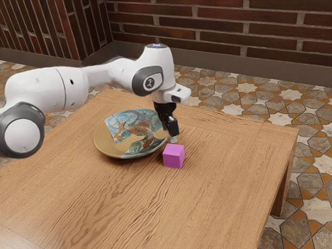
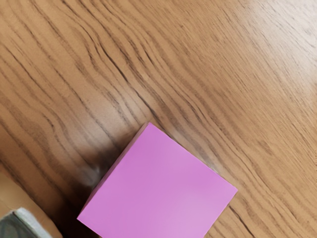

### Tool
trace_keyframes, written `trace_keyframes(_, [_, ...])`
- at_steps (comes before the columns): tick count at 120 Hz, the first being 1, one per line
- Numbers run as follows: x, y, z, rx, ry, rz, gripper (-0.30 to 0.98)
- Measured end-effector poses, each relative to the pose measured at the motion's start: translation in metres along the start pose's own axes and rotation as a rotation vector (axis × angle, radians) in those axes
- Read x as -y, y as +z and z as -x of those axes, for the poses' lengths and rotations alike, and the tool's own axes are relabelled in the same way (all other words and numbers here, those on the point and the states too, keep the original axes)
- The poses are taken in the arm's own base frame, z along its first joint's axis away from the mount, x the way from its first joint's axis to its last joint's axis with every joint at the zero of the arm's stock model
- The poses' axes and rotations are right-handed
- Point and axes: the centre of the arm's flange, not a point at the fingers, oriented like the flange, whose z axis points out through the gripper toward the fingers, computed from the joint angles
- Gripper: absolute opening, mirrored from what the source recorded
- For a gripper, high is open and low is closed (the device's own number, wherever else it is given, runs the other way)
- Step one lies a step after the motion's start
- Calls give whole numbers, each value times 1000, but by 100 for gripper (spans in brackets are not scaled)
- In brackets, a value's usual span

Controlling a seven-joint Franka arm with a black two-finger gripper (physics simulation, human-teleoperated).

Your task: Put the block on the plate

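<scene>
- Since the block (image 1: 173, 156) rests on the surface (image 1: 223, 181) just beside the plate (image 1: 105, 145), exterior view, picking up seems the step in hand; the pincer (image 1: 174, 139) hangs near it, spread or closed I can't tell.
- Emblem (image 1: 150, 83) on the arm (image 1: 39, 89): unreadable.
- Wrist view: block close below; next, align, lower, grip.

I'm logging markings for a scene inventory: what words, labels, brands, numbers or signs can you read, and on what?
No text can be read for certain.
Arm: a round mark on a dark joint cover, too small to read.
Block: none on the faces seen.
Plate: painted pattern, no legible lettering.
</scene>
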Motion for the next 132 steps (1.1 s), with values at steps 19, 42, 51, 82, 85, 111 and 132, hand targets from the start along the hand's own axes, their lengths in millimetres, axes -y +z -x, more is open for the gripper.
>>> trace_keyframes(19, [-22,13,-20,-9,172,-37,69])
trace_keyframes(42, [-23,27,-22,3,305,-65,69])
trace_keyframes(51, [-20,32,-18,21,330,-72,69])
trace_keyframes(82, [-16,59,-13,62,400,-64,69])
trace_keyframes(85, [-15,62,-13,65,407,-64,69])
trace_keyframes(111, [-10,76,-12,84,444,-75,69])
trace_keyframes(132, [-10,95,-10,100,464,-59,69])
